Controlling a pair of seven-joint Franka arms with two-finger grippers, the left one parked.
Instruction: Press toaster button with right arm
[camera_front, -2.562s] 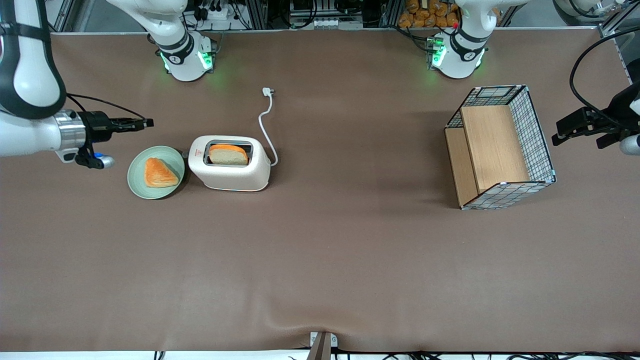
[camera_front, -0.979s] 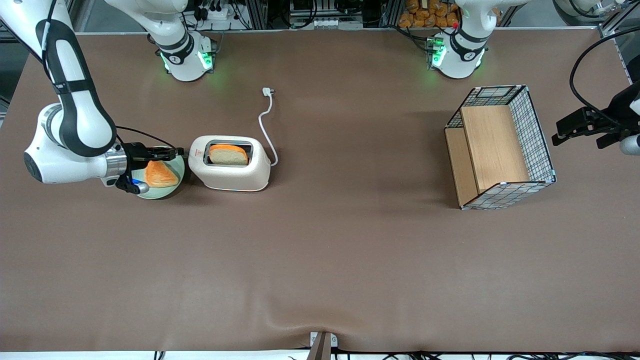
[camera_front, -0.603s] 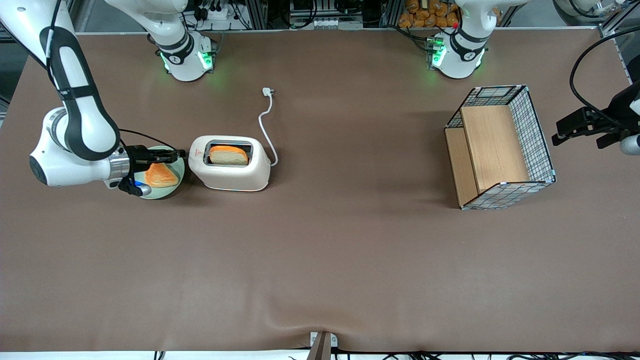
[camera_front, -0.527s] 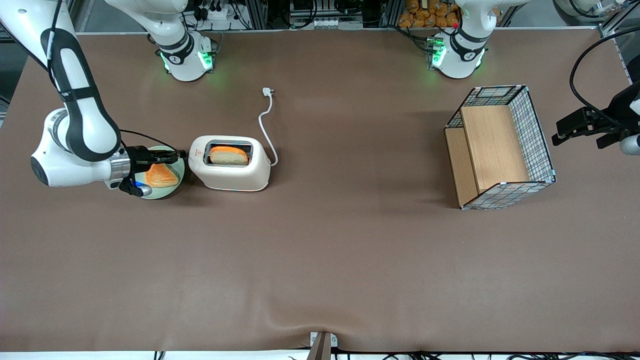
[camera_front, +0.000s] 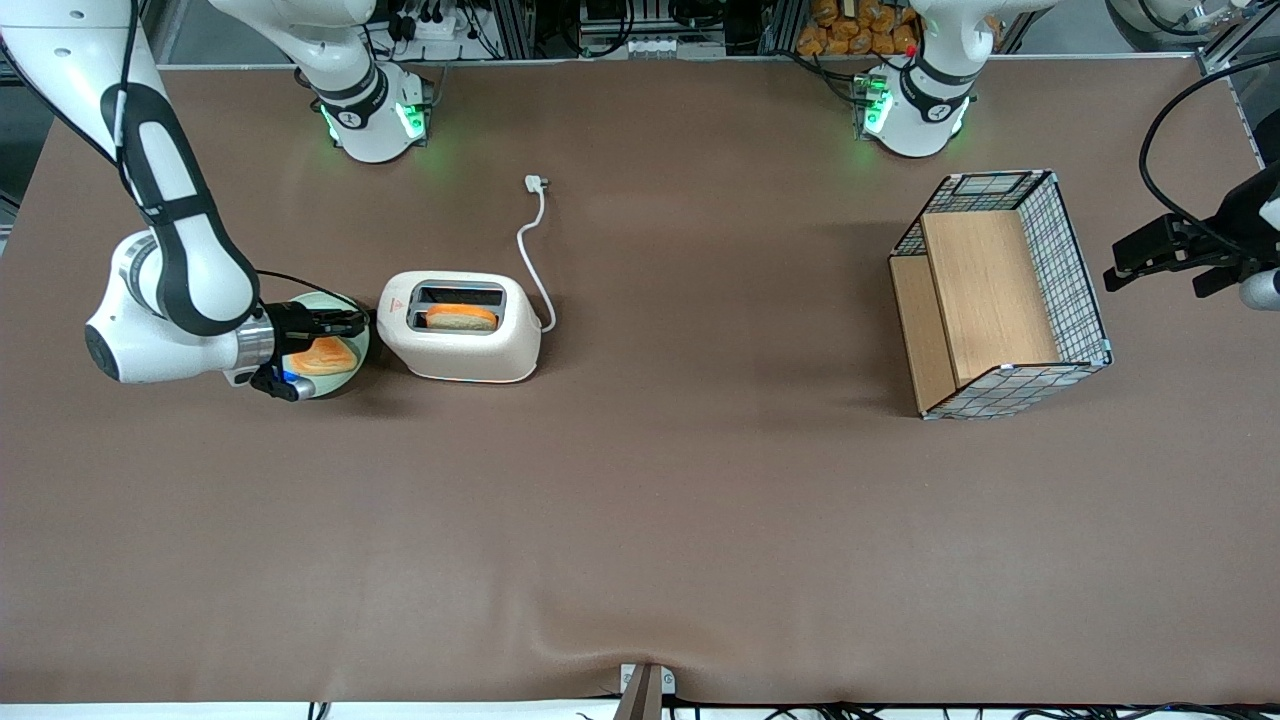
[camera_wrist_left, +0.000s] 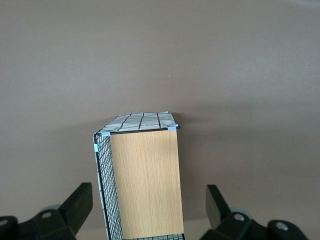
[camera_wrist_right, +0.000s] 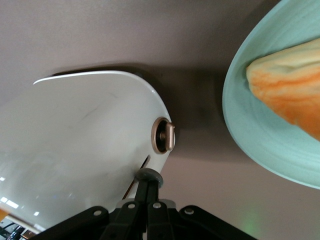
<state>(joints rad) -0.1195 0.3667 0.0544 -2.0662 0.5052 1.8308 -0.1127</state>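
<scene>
The cream-white toaster (camera_front: 462, 342) stands on the brown table with a bread slice (camera_front: 460, 318) sitting low in its slot. My right arm (camera_front: 175, 290) reaches toward its narrow end. The right gripper (camera_front: 360, 321) is shut, with its tips at that end. In the right wrist view the shut fingers (camera_wrist_right: 148, 192) rest on the small grey toaster button (camera_wrist_right: 149, 176), low on the toaster's end (camera_wrist_right: 80, 145), beside a round knob (camera_wrist_right: 164, 136). In the front view the button is hidden by the gripper.
A pale green plate (camera_front: 345, 370) with an orange-crusted bread piece (camera_front: 325, 356) lies under the gripper, right beside the toaster; it also shows in the right wrist view (camera_wrist_right: 255, 135). The white cord (camera_front: 533, 250) trails away from the toaster. A wire-and-wood basket (camera_front: 1000, 295) stands toward the parked arm's end.
The right gripper came over the plate to the toaster's narrow end and moved down. The bread slice has sunk from standing proud of the slot to low inside it.
</scene>
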